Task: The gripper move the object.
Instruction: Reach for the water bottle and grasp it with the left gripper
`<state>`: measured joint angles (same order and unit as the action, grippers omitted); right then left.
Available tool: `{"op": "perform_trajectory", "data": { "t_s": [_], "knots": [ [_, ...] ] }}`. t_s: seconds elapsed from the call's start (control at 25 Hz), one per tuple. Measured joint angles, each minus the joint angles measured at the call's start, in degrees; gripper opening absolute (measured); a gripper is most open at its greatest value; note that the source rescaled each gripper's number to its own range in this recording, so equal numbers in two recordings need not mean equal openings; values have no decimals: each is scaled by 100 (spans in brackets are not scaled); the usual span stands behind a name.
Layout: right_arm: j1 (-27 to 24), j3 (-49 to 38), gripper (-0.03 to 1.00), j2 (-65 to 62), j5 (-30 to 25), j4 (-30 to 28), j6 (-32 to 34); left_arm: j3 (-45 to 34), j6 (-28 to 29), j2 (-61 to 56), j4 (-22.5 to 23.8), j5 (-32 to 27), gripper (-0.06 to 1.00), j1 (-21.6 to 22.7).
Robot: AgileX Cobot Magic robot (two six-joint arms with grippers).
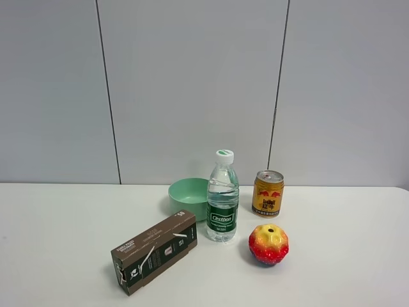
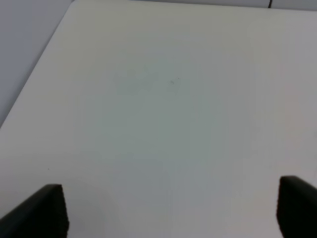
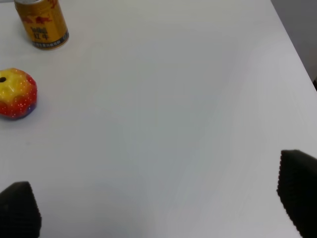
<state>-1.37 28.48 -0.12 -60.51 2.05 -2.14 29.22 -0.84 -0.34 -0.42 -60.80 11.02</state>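
White table (image 1: 64, 224) under everything, set against a grey panelled wall.

Front left on it: long dark brown carton (image 1: 155, 251), lying flat and angled, ends closed, contents unseen.

At the middle: clear water bottle (image 1: 222, 204), upright, white cap on, dark green label, clear liquid inside. Just right of the carton's far end, directly in front of the right part of the bowl; touching the bowl or not, impossible to tell.

Behind it: pale green bowl (image 1: 188, 198), upright, inside hidden from this angle.

Right of the bottle, further back: gold drink can (image 1: 268, 193), upright; opened or sealed, unclear.

In front of the can: red-and-yellow fruit-shaped toy (image 1: 268, 244), apart from the bottle.

Left gripper (image 2: 172, 210): jaws spread wide over bare table, nothing held. Right gripper (image 3: 158, 203): likewise spread wide and empty, well apart from the can and the toy.
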Motion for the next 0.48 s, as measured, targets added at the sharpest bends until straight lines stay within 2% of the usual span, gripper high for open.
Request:
{"op": "perform_trajectory", "data": {
  "t_s": [0.04,0.48],
  "knots": [
    [0,0,100,0,0,0,0,0,0,0,0,0,71,0],
    [0,0,100,0,0,0,0,0,0,0,0,0,71,0]
  ]
}}
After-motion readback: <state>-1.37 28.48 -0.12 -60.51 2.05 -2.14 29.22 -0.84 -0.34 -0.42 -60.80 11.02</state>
